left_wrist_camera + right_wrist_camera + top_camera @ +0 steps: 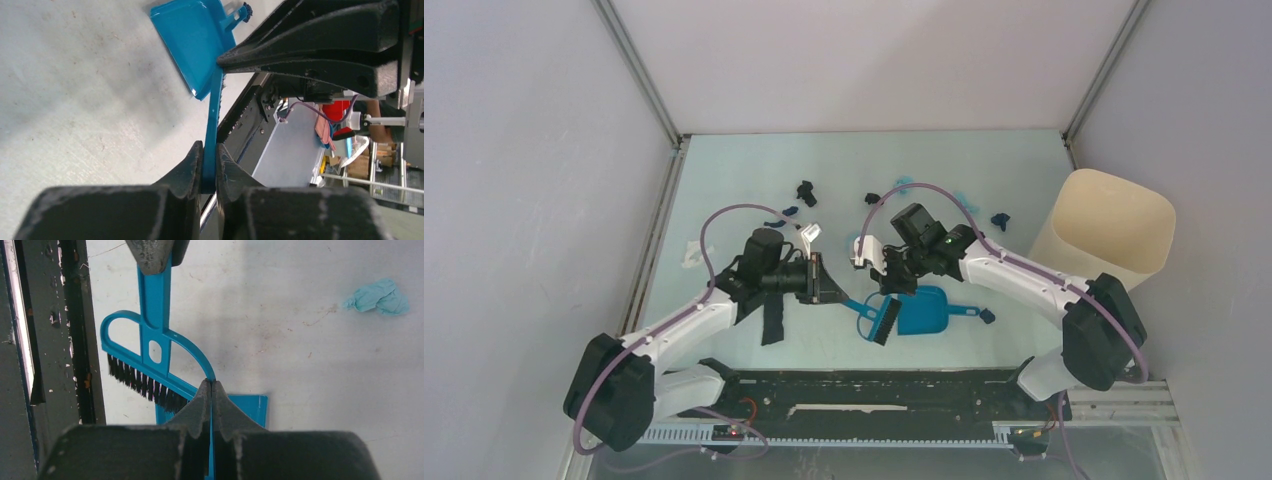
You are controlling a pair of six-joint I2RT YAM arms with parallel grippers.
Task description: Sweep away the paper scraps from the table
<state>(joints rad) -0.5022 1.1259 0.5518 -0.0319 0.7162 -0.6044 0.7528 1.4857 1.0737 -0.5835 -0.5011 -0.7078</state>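
A blue hand brush (876, 322) with black bristles is held up above the table (744, 170) near a blue dustpan (924, 310). My left gripper (829, 285) (210, 150) is shut on the brush's flat blue handle (215, 110). My right gripper (889, 288) (211, 385) is shut on the thin curved blue loop of the brush (150, 330). Paper scraps lie farther back: black ones (805, 190), a dark blue one (1000, 220) and a light blue one (377, 295). Another dark scrap (987, 316) sits by the dustpan's handle.
A tall beige bin (1114, 235) stands at the right edge of the table. Grey walls close the left, back and right sides. A black rail (874, 385) runs along the near edge between the arm bases.
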